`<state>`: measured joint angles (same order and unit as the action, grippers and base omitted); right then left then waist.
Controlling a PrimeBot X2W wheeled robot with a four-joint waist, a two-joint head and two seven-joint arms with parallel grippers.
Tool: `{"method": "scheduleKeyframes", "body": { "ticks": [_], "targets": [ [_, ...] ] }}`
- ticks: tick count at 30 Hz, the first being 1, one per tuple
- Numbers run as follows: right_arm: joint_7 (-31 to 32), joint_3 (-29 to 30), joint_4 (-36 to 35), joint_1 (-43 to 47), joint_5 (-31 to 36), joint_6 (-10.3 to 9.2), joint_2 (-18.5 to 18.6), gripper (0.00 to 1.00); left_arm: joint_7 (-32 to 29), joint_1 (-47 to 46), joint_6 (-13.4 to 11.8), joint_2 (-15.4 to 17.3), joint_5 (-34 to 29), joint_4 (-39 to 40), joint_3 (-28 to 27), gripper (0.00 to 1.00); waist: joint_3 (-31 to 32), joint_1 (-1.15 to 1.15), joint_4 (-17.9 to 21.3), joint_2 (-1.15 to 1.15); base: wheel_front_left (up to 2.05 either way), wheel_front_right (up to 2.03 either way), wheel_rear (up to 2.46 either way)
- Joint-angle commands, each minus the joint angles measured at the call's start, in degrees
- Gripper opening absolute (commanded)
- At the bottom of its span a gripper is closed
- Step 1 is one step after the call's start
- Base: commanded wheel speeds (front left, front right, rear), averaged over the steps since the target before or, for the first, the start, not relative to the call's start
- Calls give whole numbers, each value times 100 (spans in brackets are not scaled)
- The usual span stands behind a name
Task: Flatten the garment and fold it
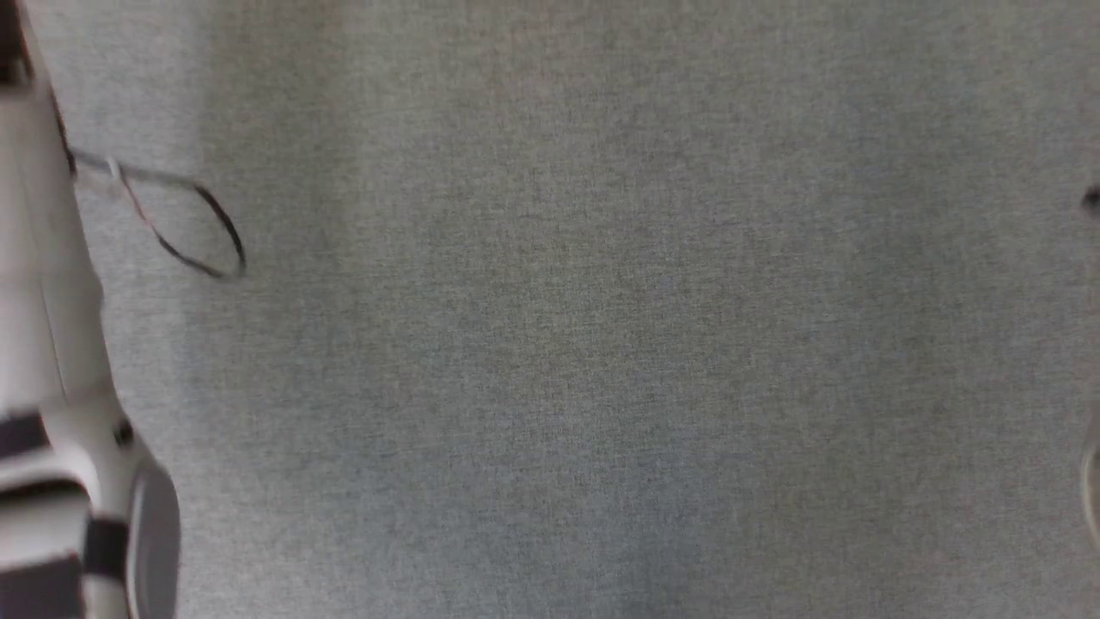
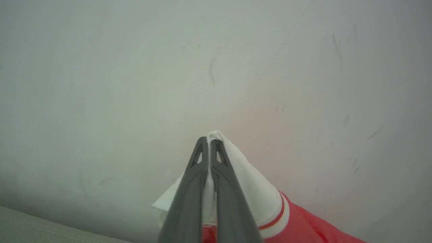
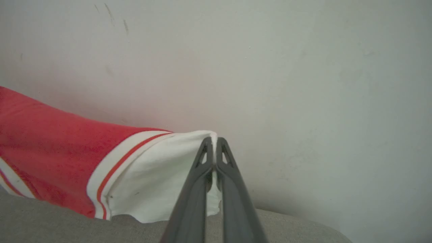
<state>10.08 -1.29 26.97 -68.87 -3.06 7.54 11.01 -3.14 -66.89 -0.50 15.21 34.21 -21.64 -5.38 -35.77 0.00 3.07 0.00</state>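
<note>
I have the left gripper (image 2: 210, 141) shut tight, its two dark fingers pressed together on a peak of white sleeve cloth of the garment (image 2: 260, 199), which falls away down and to the right of the fingers into a white band with a red stripe and then red body cloth. The right gripper (image 3: 213, 141) is pinched the same way, jaws together on the top edge of the other white sleeve, and from there the garment (image 3: 67, 155) stretches off to the left of that view, white first, then striped trim, then a red panel running out of the left edge. Behind both grips stands a pale wall (image 3: 303, 67) with a few faint scuffs, near the fingertips, so I read little room forward. Below, the grey fabric surface (image 3: 50, 222) shows its rounded far edge against the wall's foot; the sleeve's ragged lower hem overlaps it in the right wrist view, and I cannot tell whether it touches. From the head view the same grey surface (image 1: 601, 344) spreads wide and bare across the middle, with a pale forearm (image 1: 51, 344) along the left edge and a thin dark cable loop (image 1: 202, 236) just beside it. The red cloth that shows is plain; I cannot read any lettering
</note>
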Motion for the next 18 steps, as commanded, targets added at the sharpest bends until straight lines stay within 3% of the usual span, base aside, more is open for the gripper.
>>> {"method": "scheduleKeyframes", "body": {
  "ticks": [1,11,16,18],
  "targets": [
    [50,-34,-252,307,-189,-5,86,0,-31,337,-7,18,117,261,-125,0,437,0,59,0,0,0,0],
    [838,507,-2341,2629,-1008,-5,286,0,-654,2962,-431,-201,568,2485,-655,0,1126,0,252,0,0,0,0],
    [1115,1051,-3221,3951,-1162,-5,-25,0,-843,4422,-531,-475,653,3335,-699,0,1440,0,269,0,0,0,0],
    [1231,1324,-3560,4720,-1268,-5,-316,0,-923,5180,-495,-572,646,3639,-649,0,1608,0,235,0,0,0,0]
  ]
}}
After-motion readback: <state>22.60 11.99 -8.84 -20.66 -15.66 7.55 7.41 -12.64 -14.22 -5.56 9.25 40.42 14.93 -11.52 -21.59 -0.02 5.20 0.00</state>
